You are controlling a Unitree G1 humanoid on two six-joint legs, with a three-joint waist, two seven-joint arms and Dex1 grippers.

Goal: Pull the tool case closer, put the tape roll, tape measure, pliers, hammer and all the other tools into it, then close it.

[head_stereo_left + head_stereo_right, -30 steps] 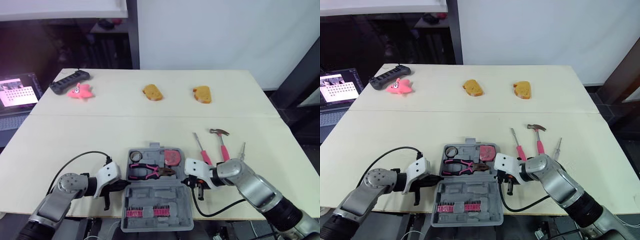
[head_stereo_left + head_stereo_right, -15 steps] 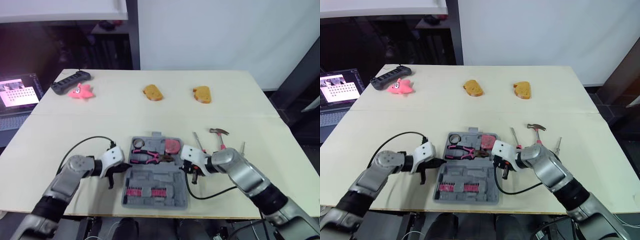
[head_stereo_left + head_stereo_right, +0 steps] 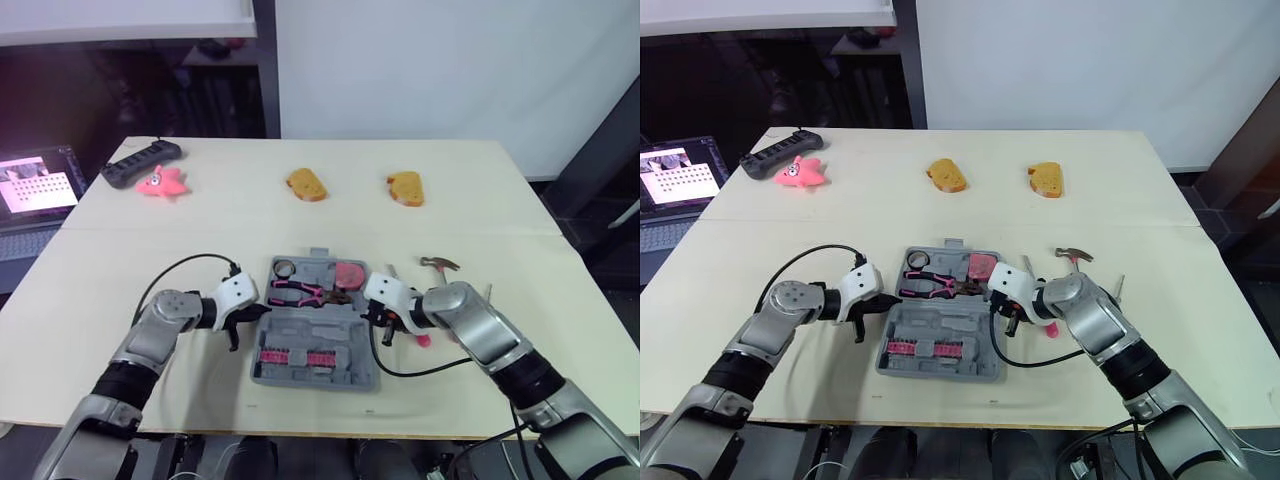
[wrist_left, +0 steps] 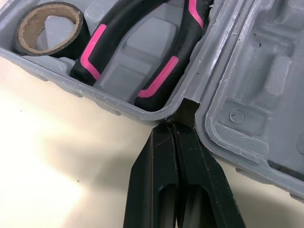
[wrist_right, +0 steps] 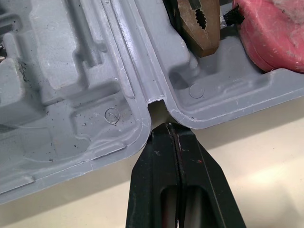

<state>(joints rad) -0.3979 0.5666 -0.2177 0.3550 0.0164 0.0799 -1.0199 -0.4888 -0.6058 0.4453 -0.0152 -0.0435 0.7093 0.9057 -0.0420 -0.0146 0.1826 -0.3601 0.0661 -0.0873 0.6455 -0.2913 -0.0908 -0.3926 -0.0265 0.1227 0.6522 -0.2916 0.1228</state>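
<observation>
Where tool case [image 3: 362,368] folds, left fingers [image 4: 153,172], right fingers [image 5: 156,172], pressed together at notches

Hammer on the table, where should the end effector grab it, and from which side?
Best grip the hammer by its shaft just below the head, coming from above and closing across it. It lies flat right of the tool case, head farthest from the robot.

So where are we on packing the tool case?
Done: the tape roll, pliers and pink tape measure lie in the tool case. In hand: the left hand and right hand, both shut, sit with their tips at the hinge notches on either side of the case. Left: the hammer and a screwdriver lie on the table to its right, and the case lies open.
</observation>
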